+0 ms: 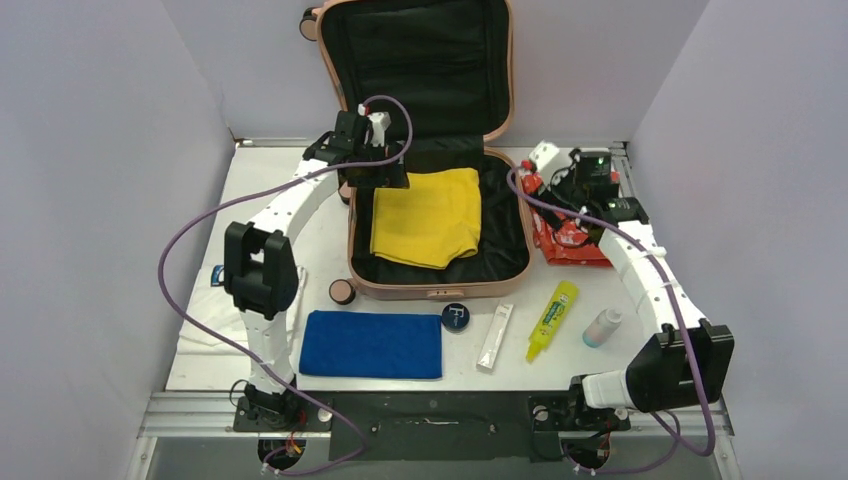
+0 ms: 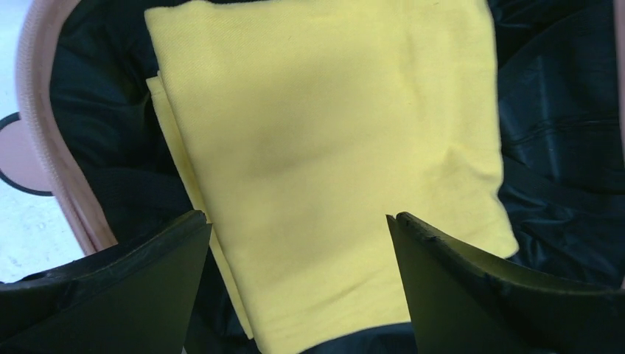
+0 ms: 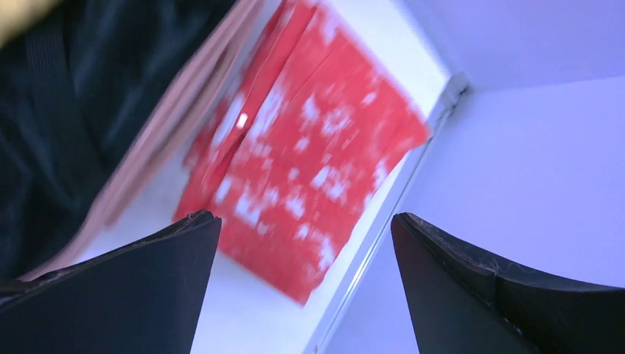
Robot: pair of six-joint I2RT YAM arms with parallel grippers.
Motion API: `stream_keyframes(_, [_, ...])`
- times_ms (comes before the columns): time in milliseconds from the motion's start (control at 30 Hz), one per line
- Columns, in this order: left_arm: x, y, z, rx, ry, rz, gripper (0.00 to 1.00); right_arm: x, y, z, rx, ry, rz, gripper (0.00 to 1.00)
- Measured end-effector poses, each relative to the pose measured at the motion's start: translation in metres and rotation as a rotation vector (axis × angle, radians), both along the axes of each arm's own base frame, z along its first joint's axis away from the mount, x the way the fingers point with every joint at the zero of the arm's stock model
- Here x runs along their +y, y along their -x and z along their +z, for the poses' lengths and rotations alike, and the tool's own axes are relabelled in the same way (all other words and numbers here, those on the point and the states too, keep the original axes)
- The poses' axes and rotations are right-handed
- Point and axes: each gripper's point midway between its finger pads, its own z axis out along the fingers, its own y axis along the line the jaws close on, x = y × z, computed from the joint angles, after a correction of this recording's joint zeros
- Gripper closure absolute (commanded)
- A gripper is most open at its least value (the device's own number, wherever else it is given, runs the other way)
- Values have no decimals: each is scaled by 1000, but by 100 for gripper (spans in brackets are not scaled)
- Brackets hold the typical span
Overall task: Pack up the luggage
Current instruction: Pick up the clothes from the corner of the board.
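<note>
The luggage, a peach-pink suitcase, lies open mid-table with its black-lined lid standing upright at the back. A folded yellow cloth lies in its base, lying loose. My left gripper hovers over the base's back-left corner, open and empty. In the left wrist view the yellow cloth fills the space below the spread left gripper, with the pink rim at the left. My right gripper is open just right of the suitcase, above a red cloth. The right wrist view is blurred and shows the red cloth beyond the empty right gripper.
Along the near edge lie a blue folded towel, a dark round tin, a brown round jar, a white tube, a yellow bottle and a small white bottle. Walls close in on three sides.
</note>
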Motion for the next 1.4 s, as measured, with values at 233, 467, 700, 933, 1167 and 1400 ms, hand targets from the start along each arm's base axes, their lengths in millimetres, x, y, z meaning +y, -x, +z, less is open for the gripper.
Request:
stream_keyframes(233, [4,12,44,-81,37,-17,4,-35,58,-126,334,222,114,10])
stream_keyframes(467, [11,15,44,-77,50,-11,4,-75,72,-170,395,199,144,10])
stream_keyframes(700, [18,13,43,-64,65,14,4,-89,52,-209,436,116,164,10])
stream_keyframes(933, [21,11,43,-61,73,25,4,-105,22,-227,418,122,36,10])
stream_keyframes(1167, [24,10,43,-58,79,28,4,-167,-32,-220,322,121,-245,10])
stream_keyframes(1400, [24,10,43,-55,83,27,4,-181,-22,-202,289,89,-310,10])
